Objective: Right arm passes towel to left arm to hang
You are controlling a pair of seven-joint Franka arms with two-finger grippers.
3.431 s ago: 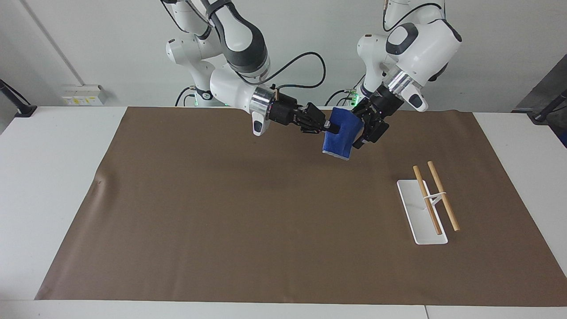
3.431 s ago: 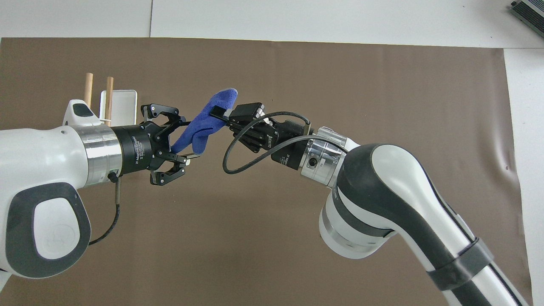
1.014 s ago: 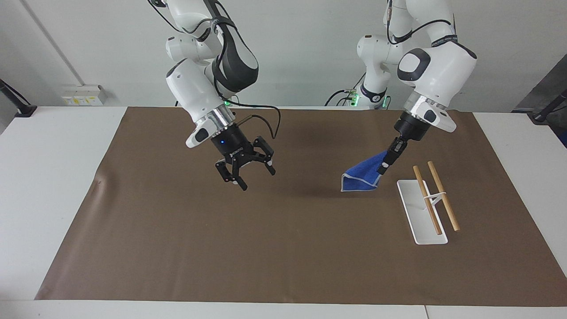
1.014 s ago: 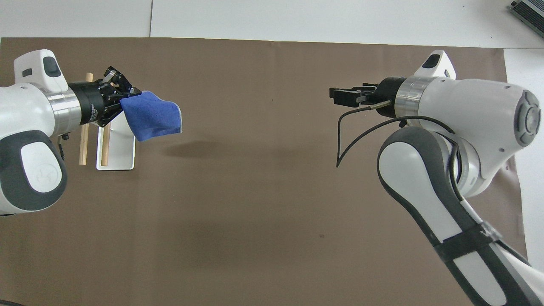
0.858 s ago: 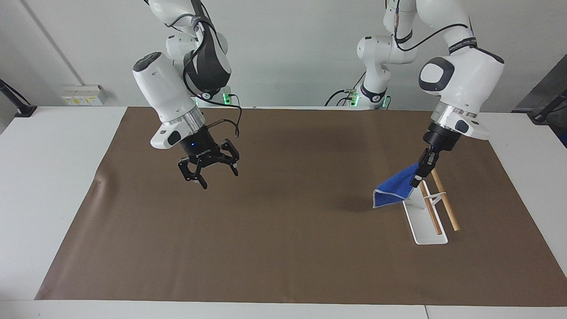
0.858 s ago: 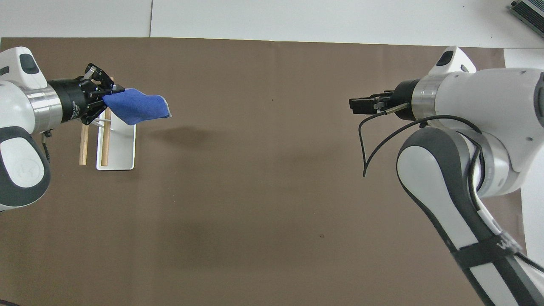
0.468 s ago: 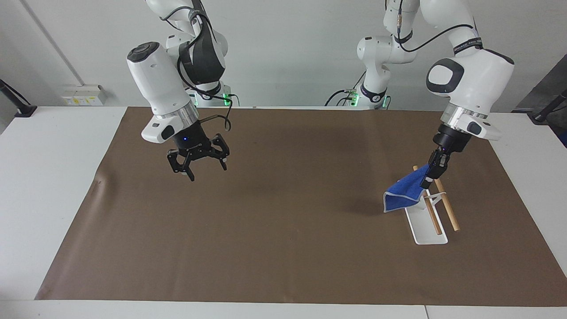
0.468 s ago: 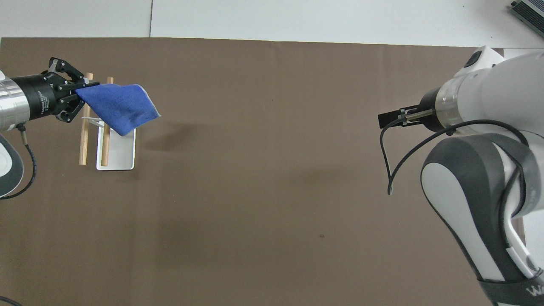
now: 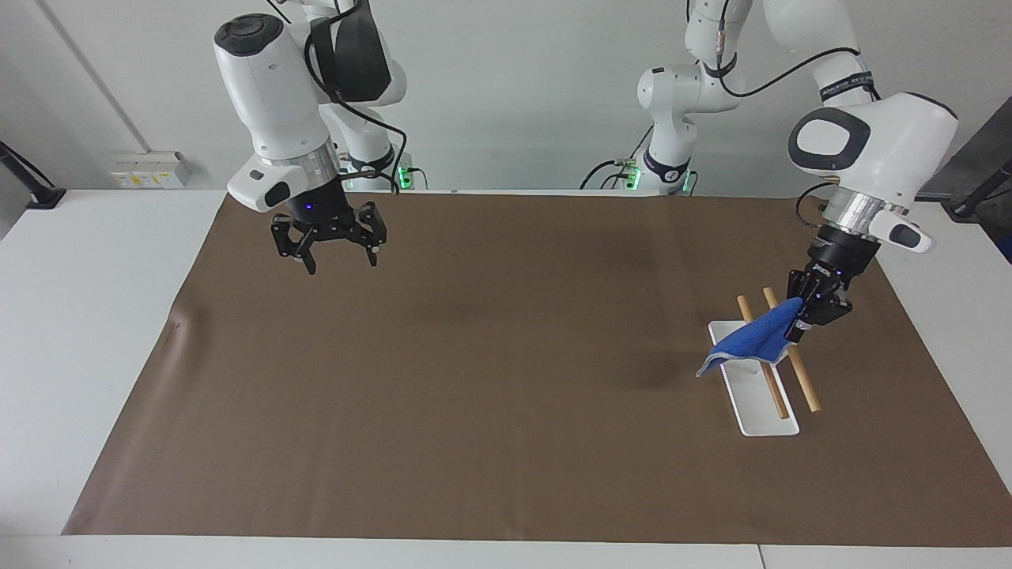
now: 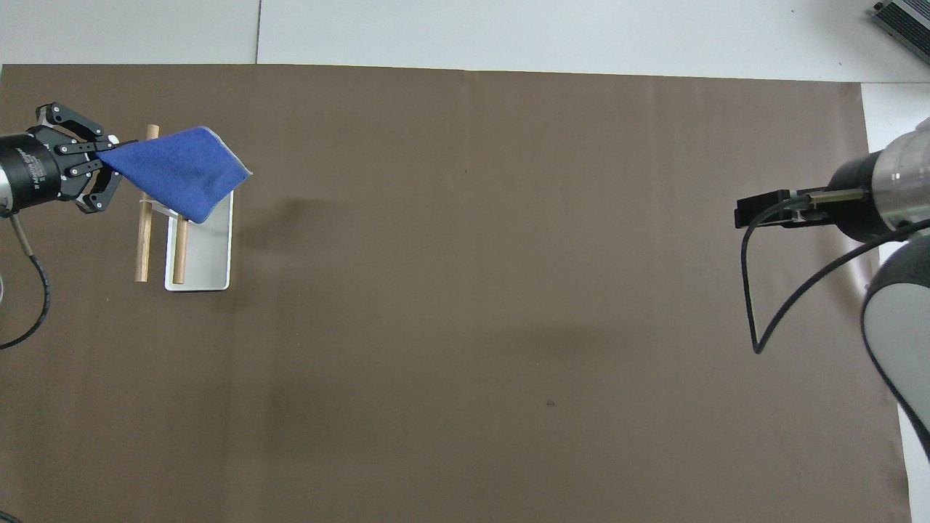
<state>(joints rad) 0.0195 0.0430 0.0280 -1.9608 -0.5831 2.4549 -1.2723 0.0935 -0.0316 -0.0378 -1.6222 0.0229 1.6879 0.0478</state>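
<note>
The left gripper (image 9: 800,312) hangs over the rack (image 9: 753,387) toward the left arm's end of the worktop (image 9: 47,316), its jaws closed on one corner of the towel (image 9: 749,341). The towel is blue with a pale edge and spreads away from the jaws in a loose sheet, draped across the two wooden rods (image 9: 791,359) of the rack. Its free corner droops past the rack's white base toward the middle of the brown mat (image 9: 474,395). Whether the cloth rests on the rods or only passes above them cannot be told. In the overhead view the towel (image 10: 174,171) covers the rods' (image 10: 145,240) ends that lie farther from the robots, and the left gripper (image 10: 109,156) sits just beside those ends.

The rack is a flat white tray with a thin white upright that carries the two rods side by side, both running lengthwise along the tray.

The right gripper (image 9: 330,251) moves through the air over the mat toward the right arm's end of the worktop, pointing down, its jaws spread wide and holding nothing. In the overhead view the right gripper (image 10: 755,209) shows at the edge of the mat, well apart from the towel and rack.
</note>
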